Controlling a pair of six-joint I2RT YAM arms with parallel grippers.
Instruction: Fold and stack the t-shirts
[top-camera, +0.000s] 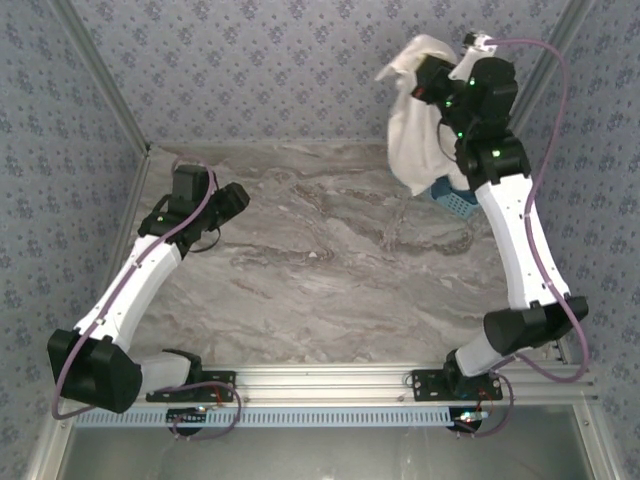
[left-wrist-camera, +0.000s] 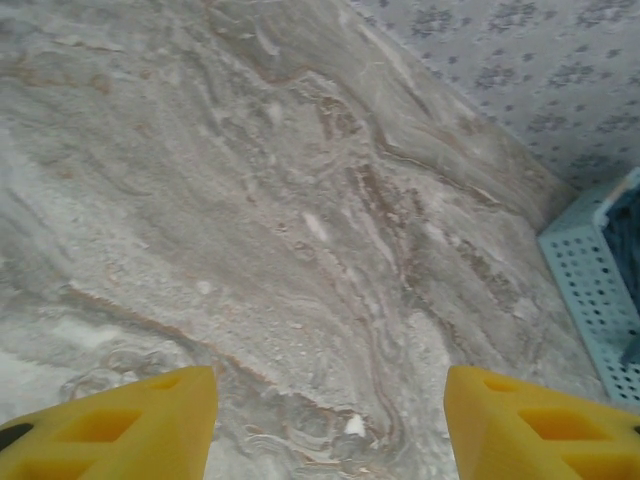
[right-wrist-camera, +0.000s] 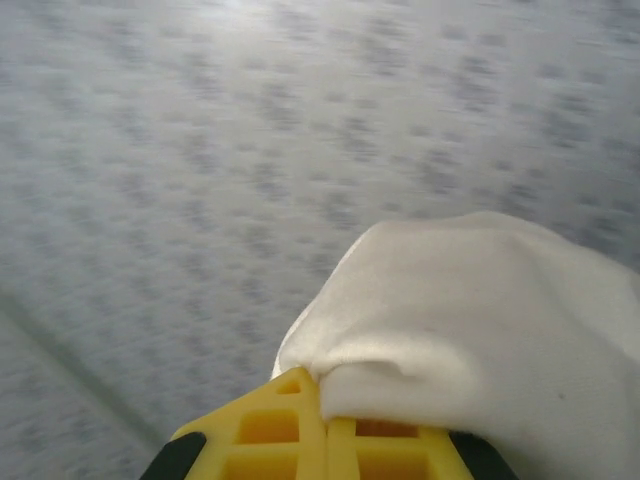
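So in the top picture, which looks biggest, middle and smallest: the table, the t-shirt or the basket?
1. table
2. t-shirt
3. basket, mostly hidden, so its full size is unsure

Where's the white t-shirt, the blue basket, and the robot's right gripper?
t-shirt (top-camera: 412, 130), top view, hanging cloth's middle.
basket (left-wrist-camera: 588, 290), left wrist view, its holed wall.
right gripper (right-wrist-camera: 325, 398), right wrist view, between the shut yellow fingertips.
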